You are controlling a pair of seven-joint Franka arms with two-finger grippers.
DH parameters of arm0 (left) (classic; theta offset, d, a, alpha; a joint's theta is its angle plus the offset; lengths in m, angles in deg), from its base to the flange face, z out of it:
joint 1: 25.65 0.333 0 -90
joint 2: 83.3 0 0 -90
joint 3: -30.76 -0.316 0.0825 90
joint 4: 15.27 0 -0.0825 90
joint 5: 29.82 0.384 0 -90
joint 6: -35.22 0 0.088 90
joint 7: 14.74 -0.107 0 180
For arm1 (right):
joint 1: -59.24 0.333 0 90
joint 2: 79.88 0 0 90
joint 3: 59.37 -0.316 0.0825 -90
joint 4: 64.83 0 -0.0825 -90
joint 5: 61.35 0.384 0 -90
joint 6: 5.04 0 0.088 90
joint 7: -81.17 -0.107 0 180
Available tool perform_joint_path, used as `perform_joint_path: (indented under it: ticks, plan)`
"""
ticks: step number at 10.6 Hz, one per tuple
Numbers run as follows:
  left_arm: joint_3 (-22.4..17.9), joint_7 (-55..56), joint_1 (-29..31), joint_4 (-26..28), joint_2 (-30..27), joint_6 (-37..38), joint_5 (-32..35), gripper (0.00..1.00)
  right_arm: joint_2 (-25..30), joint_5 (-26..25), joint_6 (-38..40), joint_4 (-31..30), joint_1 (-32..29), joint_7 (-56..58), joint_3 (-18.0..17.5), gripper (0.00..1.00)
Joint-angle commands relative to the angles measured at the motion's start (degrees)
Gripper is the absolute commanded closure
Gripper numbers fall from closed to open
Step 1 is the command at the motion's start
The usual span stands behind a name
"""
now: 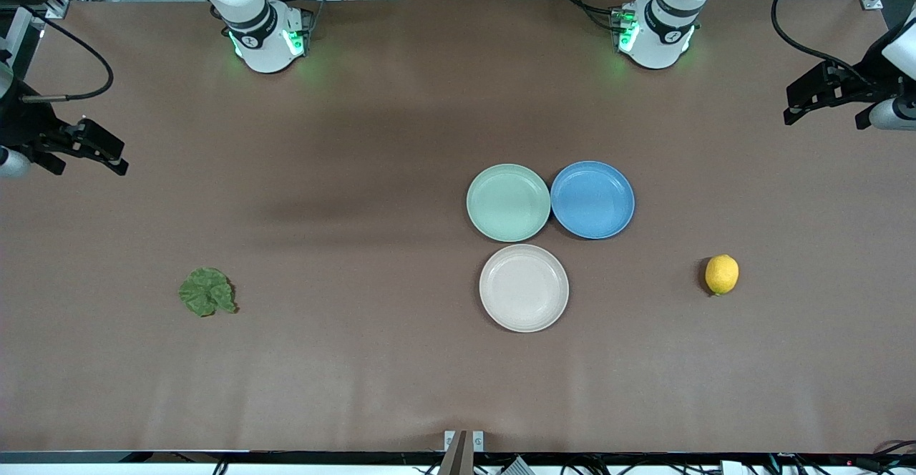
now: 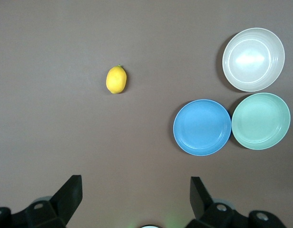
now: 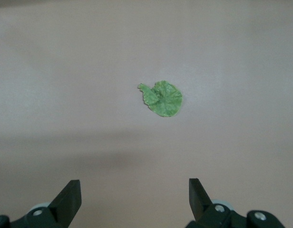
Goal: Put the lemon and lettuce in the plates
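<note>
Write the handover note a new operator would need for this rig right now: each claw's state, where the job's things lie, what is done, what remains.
Left claw: open, holding nothing, waiting over the left arm's end of the table.
Right claw: open, holding nothing, waiting over the right arm's end.
Lemon: on the bare table toward the left arm's end.
Lettuce: on the bare table toward the right arm's end.
Mint plate and cream plate: mid-table, nothing in them; the cream one is nearer the front camera. A blue plate sits beside the mint one.
Done: nothing.
Left: put both the lemon and lettuce in plates.
</note>
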Motion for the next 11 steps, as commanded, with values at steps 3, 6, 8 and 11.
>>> perform_joint_path:
  ticks: [3, 6, 8, 11]
  plan:
    - [-0.2, -0.3, -0.5, -1.6, 2.1, 1.5, 0.9, 0.0, 0.6, 0.1, -0.1, -0.4, 0.6, -1.1, -0.2, 0.0]
    - [-0.1, -1.0, -0.3, -1.5, 5.5, 1.2, 4.8, 0.0, 0.6, 0.1, 0.1, -0.5, 0.7, -1.1, -0.2, 0.0]
    - [-0.1, -1.3, 0.6, -0.2, 7.4, -1.9, 4.9, 0.0, 0.6, 0.1, 0.0, 0.1, 0.7, -0.6, -0.2, 0.0]
    - [-0.1, -3.5, 2.8, 5.5, 8.7, -8.9, 4.5, 0.0, 0.6, 0.0, 0.1, 0.5, 0.7, -0.5, -0.2, 0.0]
